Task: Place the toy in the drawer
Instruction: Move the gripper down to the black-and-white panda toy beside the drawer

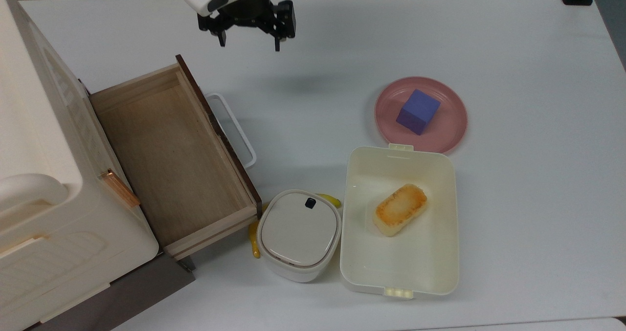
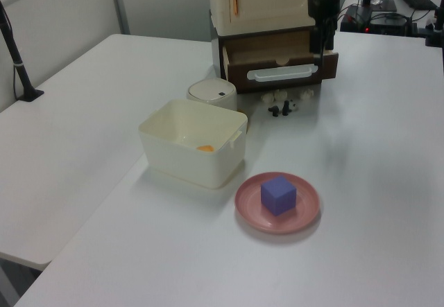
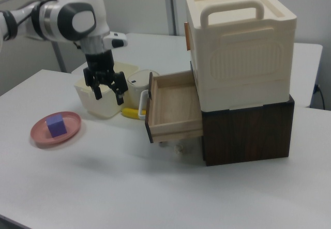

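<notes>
Note that the toy (image 2: 284, 106), a tiny black-and-white figurine, lies on the white table (image 1: 513, 52) just in front of the open light-wood drawer (image 1: 171, 160) with its dark front panel and white loop handle, while the gripper (image 1: 249, 40) hangs above the table, fingers spread and empty.

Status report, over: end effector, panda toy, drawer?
End effector open, empty, above bare table. Panda toy on the table below the drawer front. Drawer open, nothing in it. Path clear.
</notes>
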Tool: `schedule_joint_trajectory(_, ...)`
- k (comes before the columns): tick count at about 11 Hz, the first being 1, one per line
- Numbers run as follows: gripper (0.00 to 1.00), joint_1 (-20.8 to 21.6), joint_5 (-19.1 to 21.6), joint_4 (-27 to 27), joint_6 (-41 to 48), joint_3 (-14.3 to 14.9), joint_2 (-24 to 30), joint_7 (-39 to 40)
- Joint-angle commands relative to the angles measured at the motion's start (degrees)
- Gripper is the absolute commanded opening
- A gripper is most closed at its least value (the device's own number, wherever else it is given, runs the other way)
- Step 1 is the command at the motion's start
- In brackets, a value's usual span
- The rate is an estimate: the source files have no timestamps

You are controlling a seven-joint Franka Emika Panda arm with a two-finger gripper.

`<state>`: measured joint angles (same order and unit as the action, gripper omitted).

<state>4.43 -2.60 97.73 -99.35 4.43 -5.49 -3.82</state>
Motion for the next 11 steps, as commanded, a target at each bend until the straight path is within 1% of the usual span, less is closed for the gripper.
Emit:
schedule_joint_trajectory(1,1.0,1.02,-6.25,17.1,-16.79,0.14,6.72,-7.22)
schedule_joint_trajectory(3,1.0,1.02,-11.52,25.19,-29.17,0.14,6.64,-13.72)
schedule_joint_trajectory(4,1.0,1.36,-14.77,28.1,-33.67,0.14,6.46,-16.8)
schedule_joint_trajectory(5,1.0,1.45,-16.45,28.82,-36.85,0.14,5.68,-17.7)
schedule_joint_trajectory(7,1.0,1.02,-16.82,28.74,-43.7,0.14,2.61,-17.71)
schedule_joint_trajectory(9,1.0,0.32,-19.7,28.74,-50.46,0.14,-1.43,-18.75)
schedule_joint_trajectory(10,1.0,-0.3,-21.55,28.48,-54.77,0.14,-3.8,-22.59)
schedule_joint_trajectory(11,1.0,-0.91,-24.7,27.96,-57.77,0.23,-6.09,-27.16)
